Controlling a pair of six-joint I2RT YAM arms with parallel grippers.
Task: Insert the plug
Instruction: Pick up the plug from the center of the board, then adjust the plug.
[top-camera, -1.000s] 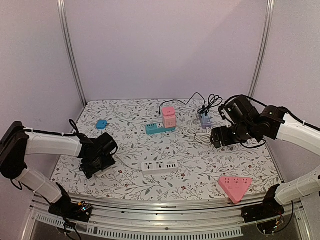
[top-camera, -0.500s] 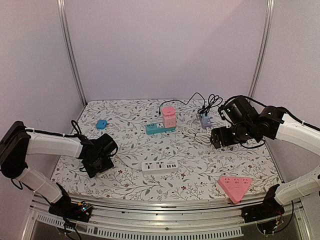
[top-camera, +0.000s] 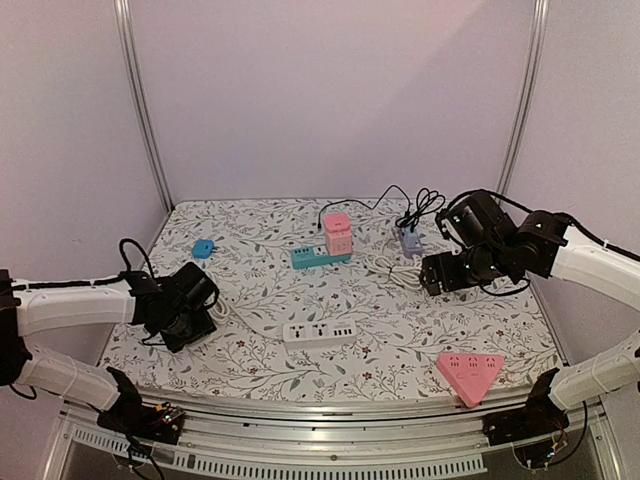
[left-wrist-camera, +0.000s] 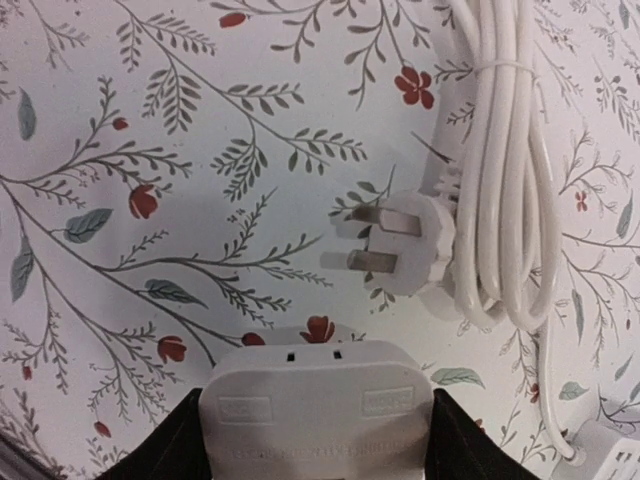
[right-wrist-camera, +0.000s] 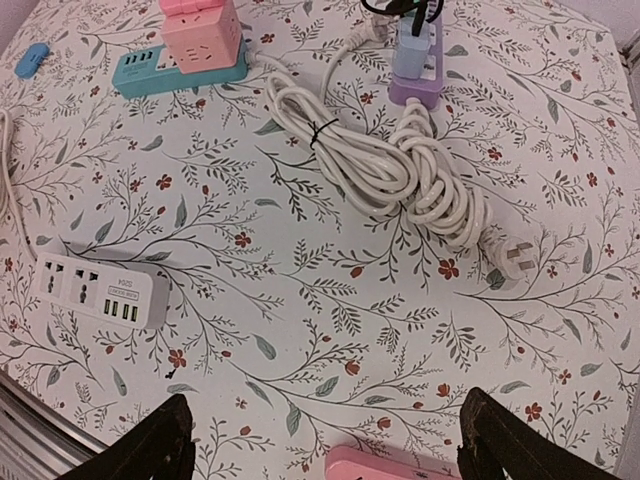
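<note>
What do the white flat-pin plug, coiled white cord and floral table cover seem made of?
White flat-pin plug: moulded plastic, satin; pins seemingly bare metal, grey sheen. Coiled white cord: rubbery plastic jacket, soft glossy highlights. Floral table cover: printed matte sheet, likely vinyl or cloth.

My left arm swings out to the left. Its dark elbow showed in the top view before, and now it is almost off the edge. The white part of the arm lies flatter and lower. My left gripper slides a little to the left over the flowery table. Its fingers come closer together and now touch both sides of the white adapter.
</note>
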